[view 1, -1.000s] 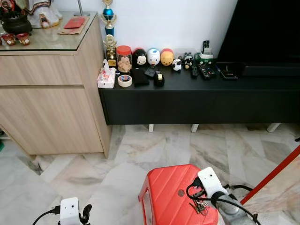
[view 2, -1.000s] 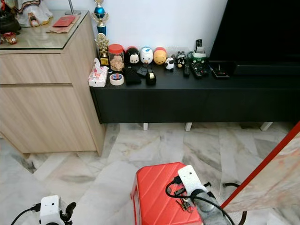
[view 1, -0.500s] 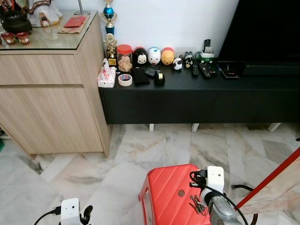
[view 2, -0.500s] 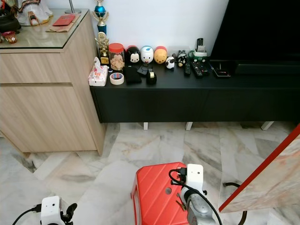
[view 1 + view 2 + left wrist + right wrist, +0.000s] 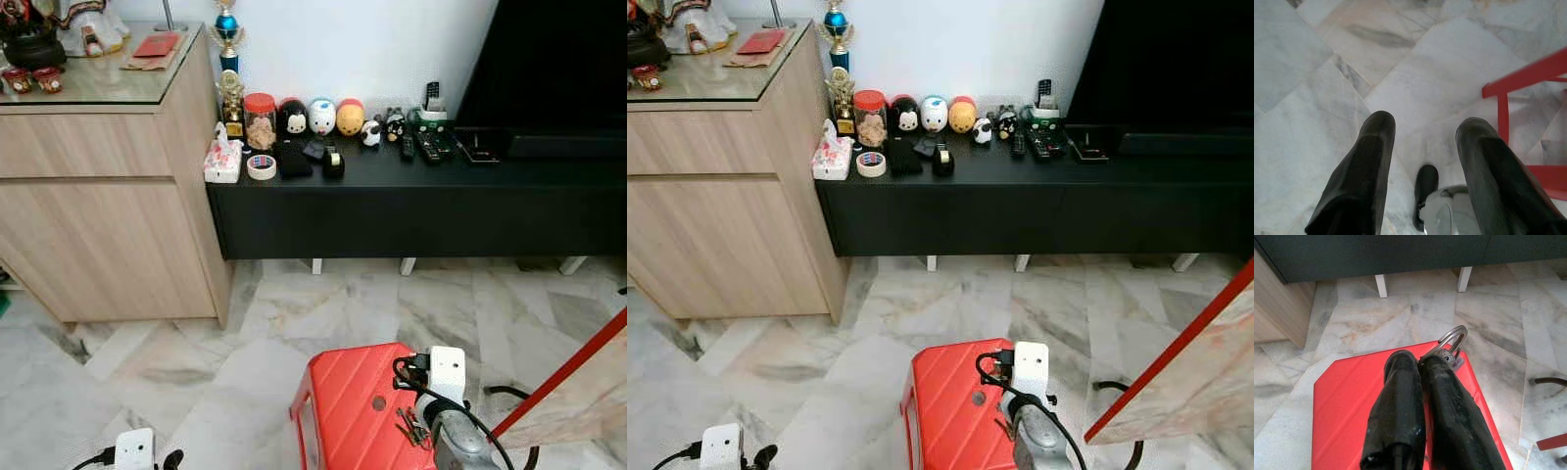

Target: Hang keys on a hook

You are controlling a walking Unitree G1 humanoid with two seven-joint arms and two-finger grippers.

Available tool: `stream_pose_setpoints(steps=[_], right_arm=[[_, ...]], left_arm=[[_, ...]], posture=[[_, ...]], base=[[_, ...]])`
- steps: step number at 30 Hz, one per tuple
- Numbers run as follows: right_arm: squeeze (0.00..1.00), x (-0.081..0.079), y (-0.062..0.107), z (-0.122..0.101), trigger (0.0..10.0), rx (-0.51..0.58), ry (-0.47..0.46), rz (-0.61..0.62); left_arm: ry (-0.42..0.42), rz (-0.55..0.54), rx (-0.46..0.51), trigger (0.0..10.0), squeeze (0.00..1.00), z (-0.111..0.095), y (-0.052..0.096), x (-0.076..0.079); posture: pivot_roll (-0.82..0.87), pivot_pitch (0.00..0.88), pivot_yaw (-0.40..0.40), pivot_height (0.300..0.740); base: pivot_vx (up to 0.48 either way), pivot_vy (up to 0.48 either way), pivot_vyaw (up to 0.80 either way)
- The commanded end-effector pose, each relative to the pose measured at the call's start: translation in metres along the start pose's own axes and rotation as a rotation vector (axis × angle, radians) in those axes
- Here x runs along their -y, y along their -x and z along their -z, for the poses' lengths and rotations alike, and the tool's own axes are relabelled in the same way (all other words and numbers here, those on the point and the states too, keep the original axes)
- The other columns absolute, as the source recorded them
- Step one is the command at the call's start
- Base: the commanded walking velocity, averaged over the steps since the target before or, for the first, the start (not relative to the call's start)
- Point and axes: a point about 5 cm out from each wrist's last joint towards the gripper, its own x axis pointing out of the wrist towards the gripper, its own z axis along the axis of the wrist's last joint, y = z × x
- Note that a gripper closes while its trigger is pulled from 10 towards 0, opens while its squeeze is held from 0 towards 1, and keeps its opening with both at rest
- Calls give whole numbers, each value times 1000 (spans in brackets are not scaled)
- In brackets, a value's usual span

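Note:
My right gripper (image 5: 1418, 361) is shut on a silver key ring (image 5: 1452, 339). It hovers just above a red plastic stool (image 5: 348, 411), and the bunch of keys (image 5: 411, 428) lies under the right gripper (image 5: 409, 372) on the stool's top. The left gripper (image 5: 1425, 128) hangs low at my left side with its fingers (image 5: 1371, 147) apart and nothing between them, over the marble floor (image 5: 1317, 83). In the left eye view the left gripper (image 5: 172, 458) sits at the bottom edge.
A light wooden cabinet (image 5: 98, 196) stands at the left. A low black console (image 5: 411, 196) runs along the wall, carrying toys, a jar, tape, remotes and a trophy (image 5: 227, 34). A dark TV (image 5: 558, 69) sits at the right. A red-edged marble slab (image 5: 578, 382) leans at the right.
The right wrist has turned and shifted slightly right over the stool, the keys still lying on it. The left arm has sunk lower at the bottom edge.

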Motion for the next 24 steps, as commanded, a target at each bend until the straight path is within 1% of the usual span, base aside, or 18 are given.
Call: stream_pose_setpoints(steps=[1,9,24], right_arm=[[0,2,0,-6,10000,31,5,7],[0,4,-1,-7,10000,30,13,11],[0,0,-2,-6,10000,25,15,-1]], left_arm=[[5,-8,-33,10000,0,5,1,-4],[10,-9,-58,10000,0,5,1,-5],[3,-1,-51,10000,0,5,1,-5]], posture=[[53,0,-56,740],[53,0,-57,740],[55,0,-52,740]], base=[[0,0,0],[0,0,0],[-261,0,0]])
